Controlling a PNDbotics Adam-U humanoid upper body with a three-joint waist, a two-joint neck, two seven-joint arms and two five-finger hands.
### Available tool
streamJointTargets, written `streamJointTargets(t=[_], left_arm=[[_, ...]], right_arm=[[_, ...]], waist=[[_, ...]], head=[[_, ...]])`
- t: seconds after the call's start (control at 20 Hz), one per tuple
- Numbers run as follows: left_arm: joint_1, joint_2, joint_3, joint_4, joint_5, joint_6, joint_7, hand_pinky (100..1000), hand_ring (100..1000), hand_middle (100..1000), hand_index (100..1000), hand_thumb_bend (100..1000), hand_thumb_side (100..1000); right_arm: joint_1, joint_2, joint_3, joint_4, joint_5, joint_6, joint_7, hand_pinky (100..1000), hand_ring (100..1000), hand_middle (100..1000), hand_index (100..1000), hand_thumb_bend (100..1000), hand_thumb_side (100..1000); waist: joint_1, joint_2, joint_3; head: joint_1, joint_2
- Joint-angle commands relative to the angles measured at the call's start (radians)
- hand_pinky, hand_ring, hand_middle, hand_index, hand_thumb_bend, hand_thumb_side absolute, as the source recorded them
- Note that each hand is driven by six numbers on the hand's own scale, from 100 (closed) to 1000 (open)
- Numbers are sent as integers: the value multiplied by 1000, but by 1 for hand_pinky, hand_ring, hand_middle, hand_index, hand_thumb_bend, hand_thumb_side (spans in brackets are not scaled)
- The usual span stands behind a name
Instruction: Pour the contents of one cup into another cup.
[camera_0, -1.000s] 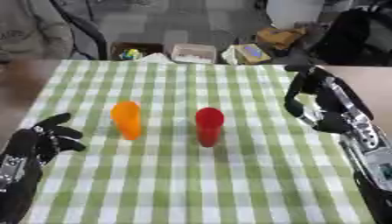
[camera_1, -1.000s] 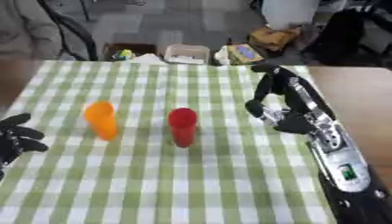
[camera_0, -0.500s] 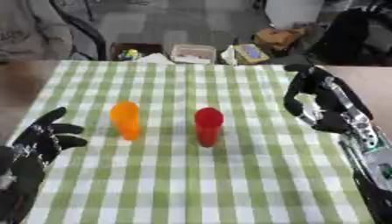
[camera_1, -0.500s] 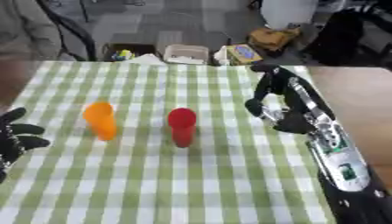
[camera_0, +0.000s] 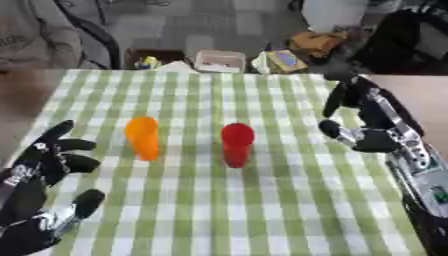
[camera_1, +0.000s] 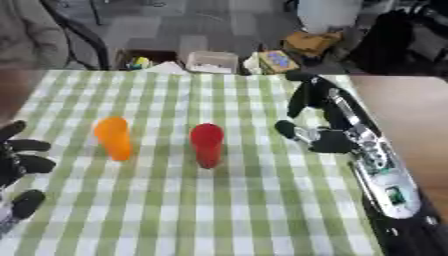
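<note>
Judging from both eyes, I see my open left hand (camera_0: 48, 157) just left of the upright orange cup (camera_0: 143, 138), nearer than my open, empty right hand (camera_0: 363, 131) is to the upright red cup (camera_0: 236, 144) mid-cloth.

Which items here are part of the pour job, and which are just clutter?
Job: orange cup, red cup, left hand open at lower left, right hand open right of the red cup.

Clutter: white tray and yellow packet past the checked cloth.
</note>
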Motion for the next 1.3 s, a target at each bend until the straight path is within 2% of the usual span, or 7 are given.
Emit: streamJointTargets(t=[0.05,0.35,0.75,1.3], left_arm=[[-10,34,4,0,-36,10,48,711,678,759,1000,506,363],[-54,77,-18,117,-53,24,107,708,680,767,1000,569,387],[-158,71,-46,335,-37,19,186,695,671,759,1000,589,429],[-325,54,-84,615,-3,-58,217,680,662,746,1000,586,450]], right_arm=[[-17,-22,-3,-1,-3,-4,7,483,503,490,862,609,435],[-19,-21,0,-2,-5,-5,10,483,500,481,864,587,448],[-19,-18,4,-6,-6,-6,13,480,494,474,865,573,456],[-19,-11,10,-12,-11,-5,17,479,489,467,865,558,465]], waist=[[2,-17,-1],[3,-17,-6],[1,-17,-10],[-1,-16,-30]], head=[[0,-10],[2,-13],[9,-12],[20,-18]])
